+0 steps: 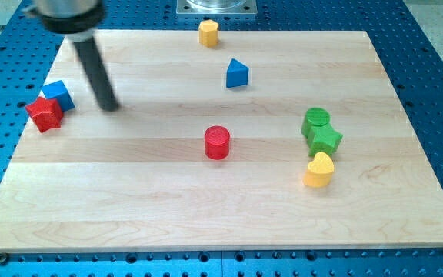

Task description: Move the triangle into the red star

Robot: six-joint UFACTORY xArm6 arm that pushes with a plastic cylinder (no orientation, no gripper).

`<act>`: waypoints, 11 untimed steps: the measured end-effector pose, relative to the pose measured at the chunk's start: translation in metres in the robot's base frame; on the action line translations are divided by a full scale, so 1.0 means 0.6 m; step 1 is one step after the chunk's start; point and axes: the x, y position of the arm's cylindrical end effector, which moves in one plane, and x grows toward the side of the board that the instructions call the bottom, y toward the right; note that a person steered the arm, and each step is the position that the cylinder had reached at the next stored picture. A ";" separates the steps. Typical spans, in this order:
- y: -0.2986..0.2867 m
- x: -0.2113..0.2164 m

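On a wooden tabletop (206, 208), the rod's tip (111, 105), which has no jaws to open or close, is moving near the red star (44, 114) at the view's left, while the blue triangle (237, 74) lies well apart toward the view's upper right.

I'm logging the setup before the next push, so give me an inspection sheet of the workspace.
Surface: wooden board, flat, on a blue perforated table.
Job's things: blue triangle near the view's top centre; red star at the view's left edge, touching a blue cube.
Clutter: red cylinder, green cylinder, green star, yellow heart, yellow block.
Gripper: none; my tip is just right of the blue cube.
Cables: nothing seen.
Surroundings: metal base plate at the view's top.
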 end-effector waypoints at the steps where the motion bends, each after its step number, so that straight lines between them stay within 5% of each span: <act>1: 0.177 -0.004; 3: 0.435 -0.077; 4: 0.440 -0.141; 6: 0.063 -0.034; 7: 0.122 -0.015; 8: 0.069 0.045; 10: -0.091 0.048; 11: -0.024 0.054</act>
